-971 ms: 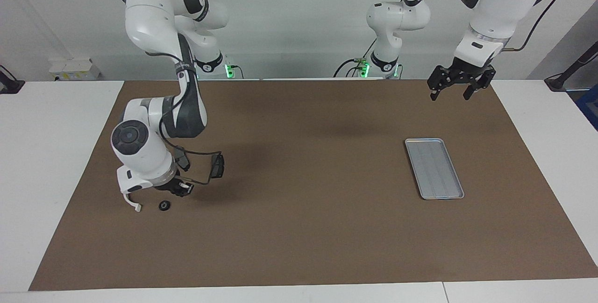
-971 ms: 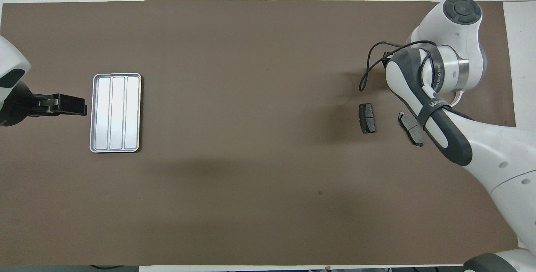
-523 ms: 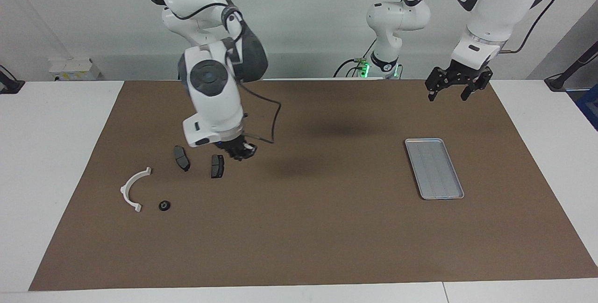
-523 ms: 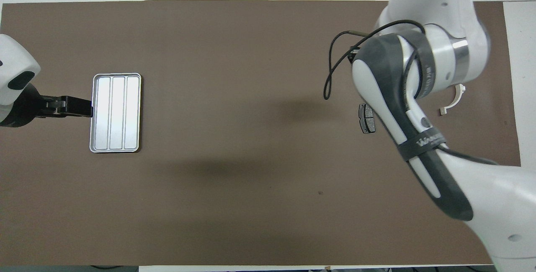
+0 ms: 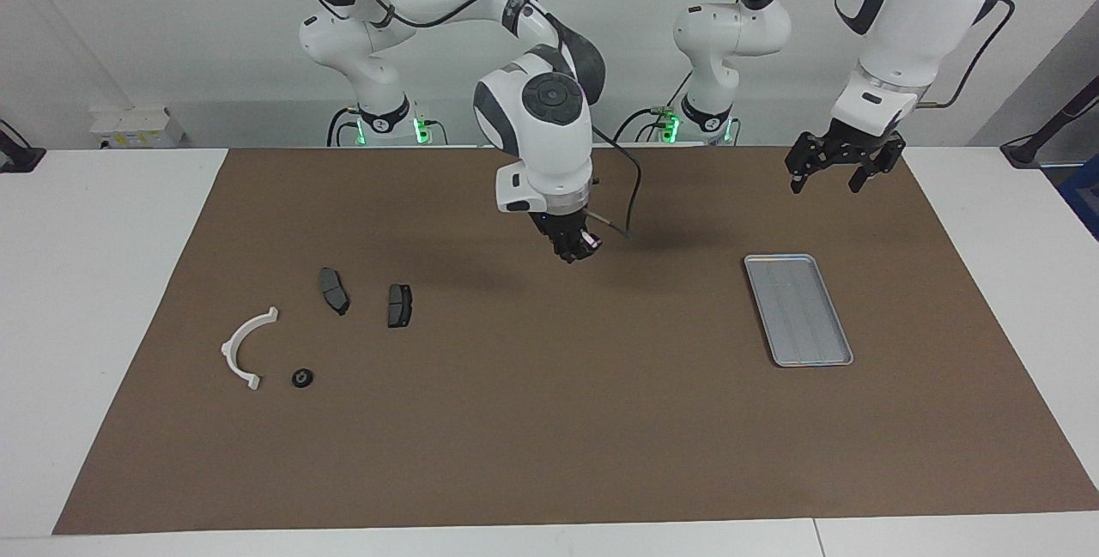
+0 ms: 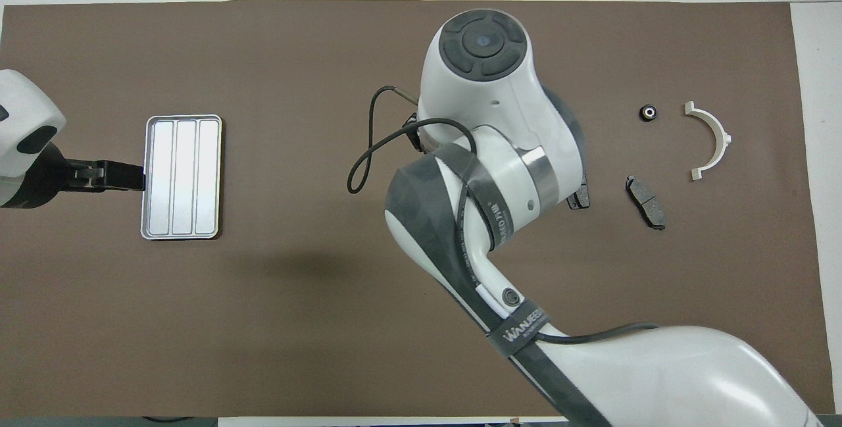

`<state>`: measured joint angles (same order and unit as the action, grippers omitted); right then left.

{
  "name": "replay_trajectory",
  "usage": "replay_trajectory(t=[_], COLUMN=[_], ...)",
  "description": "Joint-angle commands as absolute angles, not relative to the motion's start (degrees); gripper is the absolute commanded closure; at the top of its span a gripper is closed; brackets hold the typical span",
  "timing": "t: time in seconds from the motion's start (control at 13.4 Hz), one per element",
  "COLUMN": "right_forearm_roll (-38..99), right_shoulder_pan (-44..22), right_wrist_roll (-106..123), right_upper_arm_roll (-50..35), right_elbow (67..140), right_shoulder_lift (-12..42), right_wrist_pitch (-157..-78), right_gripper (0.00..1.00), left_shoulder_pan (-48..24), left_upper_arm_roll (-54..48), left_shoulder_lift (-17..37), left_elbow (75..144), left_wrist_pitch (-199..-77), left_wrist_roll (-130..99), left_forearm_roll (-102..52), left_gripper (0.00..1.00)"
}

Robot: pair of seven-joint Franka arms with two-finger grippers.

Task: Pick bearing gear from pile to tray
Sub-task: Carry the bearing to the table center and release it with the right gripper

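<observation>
The pile lies at the right arm's end of the mat: a white curved arc, two dark brake pads and one small black round piece. My right gripper hangs over the middle of the mat, fingers closed on what looks like a small dark piece; in the overhead view its own arm hides it. The empty silver ribbed tray lies at the left arm's end. My left gripper waits open in the air beside the tray.
A brown mat covers the table, with white table top around it. The right arm's wrist and its looping black cable hang over the mat's middle and hide part of one brake pad in the overhead view.
My right gripper rose from the pile by the black round piece and swung across to the mat's middle, toward the tray. The left gripper barely moved.
</observation>
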<state>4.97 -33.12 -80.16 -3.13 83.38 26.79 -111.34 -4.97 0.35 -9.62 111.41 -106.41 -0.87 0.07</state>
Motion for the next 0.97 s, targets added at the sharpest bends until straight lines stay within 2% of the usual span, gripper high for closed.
replay_trajectory(t=[0.0, 0.22, 0.45, 0.9], right_forearm_roll=[5.2, 4.0, 3.7, 3.7], right_shoulder_pan=[-37.1, -38.4, -38.3, -37.9], right_wrist_roll=[-85.6, -88.2, -88.2, -87.8], right_upper_arm_roll=[-2.7, -2.7, -2.7, -2.7], right_elbow=[87.7, 87.5, 87.8, 94.5], right_shoulder_lift=[28.8, 32.8, 33.1, 32.6], right_wrist_pitch=[-119.2, -123.8, -124.6, -134.8], right_gripper=[1.0, 1.0, 1.0, 1.0], left_shoulder_pan=[-4.7, -4.7, -4.7, -4.8], left_upper_arm_roll=[0.3, 0.3, 0.3, 0.3], left_shoulder_lift=[-11.7, -11.5, -11.3, -11.1], left_elbow=[116.4, 118.2, 118.4, 118.5], left_wrist_pitch=[-111.7, -115.0, -115.7, -116.3], left_wrist_roll=[0.1, 0.3, 0.3, -0.1], left_forearm_roll=[-0.6, -0.6, -0.6, -0.6], left_gripper=[0.0, 0.0, 0.0, 0.0])
